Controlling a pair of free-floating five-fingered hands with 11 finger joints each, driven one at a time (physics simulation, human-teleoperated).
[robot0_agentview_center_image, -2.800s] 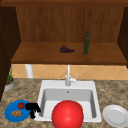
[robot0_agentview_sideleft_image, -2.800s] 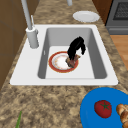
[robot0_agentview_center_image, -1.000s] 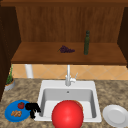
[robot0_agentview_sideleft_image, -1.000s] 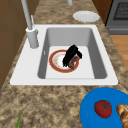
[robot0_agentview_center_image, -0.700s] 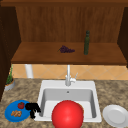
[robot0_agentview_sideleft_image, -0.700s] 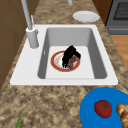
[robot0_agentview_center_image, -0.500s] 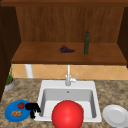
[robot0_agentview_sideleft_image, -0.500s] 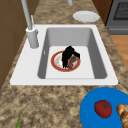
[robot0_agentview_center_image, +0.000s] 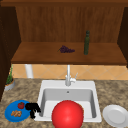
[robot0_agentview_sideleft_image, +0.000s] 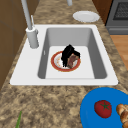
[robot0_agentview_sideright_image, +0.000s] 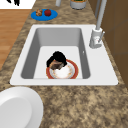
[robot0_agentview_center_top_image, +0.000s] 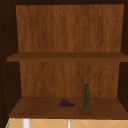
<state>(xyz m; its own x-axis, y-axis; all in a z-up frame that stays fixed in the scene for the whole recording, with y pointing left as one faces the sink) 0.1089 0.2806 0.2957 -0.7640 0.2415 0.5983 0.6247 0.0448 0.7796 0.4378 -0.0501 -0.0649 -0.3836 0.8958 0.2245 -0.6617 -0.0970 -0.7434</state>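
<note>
Two hands in play, and the action is down in the sink. The right hand sits over the red-rimmed plate on the basin floor, fingers curled tight round a brown chunk. Seen from the left side, that chunk lies toward the plate's 3 o'clock edge, low and touching or all but touching the plate, with the hand arched over it from 12 o'clock. From the right side the same grip shows, the chunk tucked under the knuckles at the plate's 10 o'clock.

Over at the sink's 9 o'clock in the front view, the left hand hangs idle, fingers loose and pointing down, just beside the blue plate with its tomato. The faucet stands at 12 o'clock, a white plate lies at 3 o'clock, and a red dome bulks at the sink's 6 o'clock rim.

Now the risks, as I read them. The grip looks to be from above with little under the chunk, so a quick lift could let it slide out and drop back into the basin. The fingertips are close to the plate too, and a dragging move could skid it across the floor. A low sideways swing risks clipping the sink wall.
</note>
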